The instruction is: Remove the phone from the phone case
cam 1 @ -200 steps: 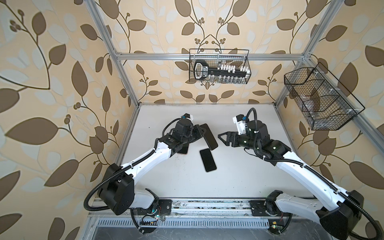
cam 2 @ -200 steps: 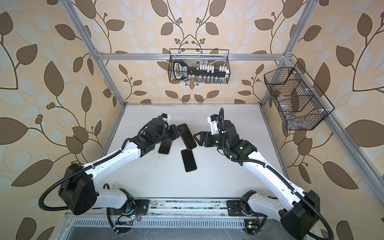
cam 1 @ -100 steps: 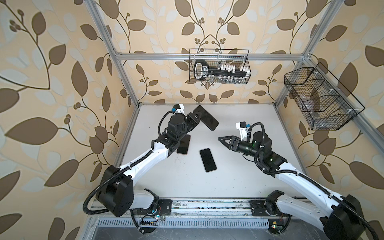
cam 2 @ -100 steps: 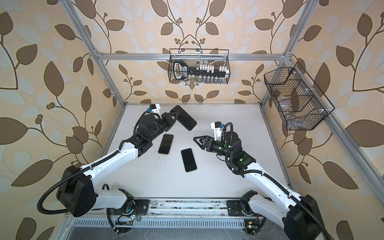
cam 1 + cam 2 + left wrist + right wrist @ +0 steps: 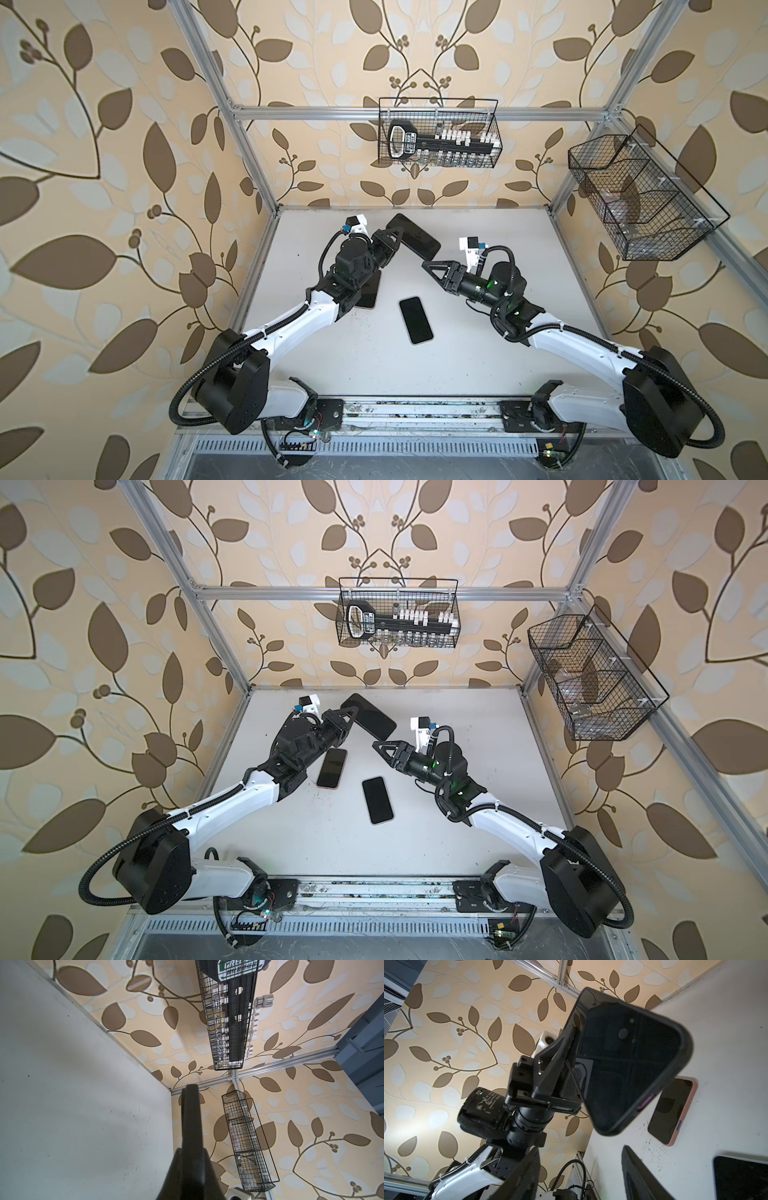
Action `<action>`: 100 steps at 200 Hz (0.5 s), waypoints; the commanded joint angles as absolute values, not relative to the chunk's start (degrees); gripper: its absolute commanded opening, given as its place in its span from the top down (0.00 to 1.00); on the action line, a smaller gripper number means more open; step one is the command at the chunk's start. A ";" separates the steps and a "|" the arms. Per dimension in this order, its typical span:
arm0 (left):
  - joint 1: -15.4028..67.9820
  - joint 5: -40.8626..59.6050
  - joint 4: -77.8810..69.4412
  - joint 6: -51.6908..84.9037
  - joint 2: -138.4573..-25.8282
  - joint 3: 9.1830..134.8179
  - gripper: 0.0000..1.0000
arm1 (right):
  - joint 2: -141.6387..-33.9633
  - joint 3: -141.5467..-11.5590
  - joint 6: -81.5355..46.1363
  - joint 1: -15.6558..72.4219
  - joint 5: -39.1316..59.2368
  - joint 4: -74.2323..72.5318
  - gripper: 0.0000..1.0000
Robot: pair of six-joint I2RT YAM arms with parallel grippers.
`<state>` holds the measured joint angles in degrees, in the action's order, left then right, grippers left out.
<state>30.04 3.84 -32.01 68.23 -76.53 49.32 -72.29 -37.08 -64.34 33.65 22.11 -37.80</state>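
Note:
My left gripper [image 5: 395, 237] [image 5: 350, 715] is shut on one end of the phone case [image 5: 414, 236] [image 5: 373, 716], a black case held up above the table's back half. The phone's dark screen fills the phone case [image 5: 629, 1064] in the right wrist view, with a purple bit showing at a side cut-out. In the left wrist view the case [image 5: 191, 1118] shows edge-on between the jaws of the left gripper [image 5: 191, 1153]. My right gripper [image 5: 428, 266] [image 5: 378, 746] [image 5: 580, 1151] is open, just below the case's free end, touching nothing.
A pink-cased phone [image 5: 331, 767] [image 5: 672, 1111] lies on the white table [image 5: 519, 249], partly under the left arm. A black phone [image 5: 416, 320] [image 5: 377, 800] lies mid-table. A wire basket [image 5: 438, 133] hangs on the back wall, another wire basket [image 5: 640, 199] on the right wall.
The left arm lifted the cased phone up and toward the back wall. The right arm drew back lower, then edged toward the case, and its jaws narrowed somewhat.

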 commanded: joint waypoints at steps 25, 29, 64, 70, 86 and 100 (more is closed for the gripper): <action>30.46 3.49 -40.84 70.70 -72.91 49.41 1.00 | -75.08 -39.70 -67.21 33.84 19.59 -46.41 0.43; 30.47 3.37 -41.07 70.87 -72.95 49.32 1.00 | -75.44 -39.80 -67.39 33.81 19.69 -46.99 0.44; 30.48 3.47 -42.51 71.98 -73.04 48.28 1.00 | -78.02 -40.51 -68.86 33.40 20.02 -51.06 0.51; 30.42 3.47 -42.75 72.07 -73.04 48.09 1.00 | -78.40 -40.73 -68.92 33.33 20.22 -51.34 0.53; 30.43 3.62 -42.71 72.40 -73.04 47.94 1.00 | -79.22 -41.09 -69.32 33.32 20.41 -52.66 0.60; 30.50 3.60 -42.68 72.49 -72.87 47.81 1.00 | -79.86 -41.18 -69.42 33.27 20.31 -52.99 0.63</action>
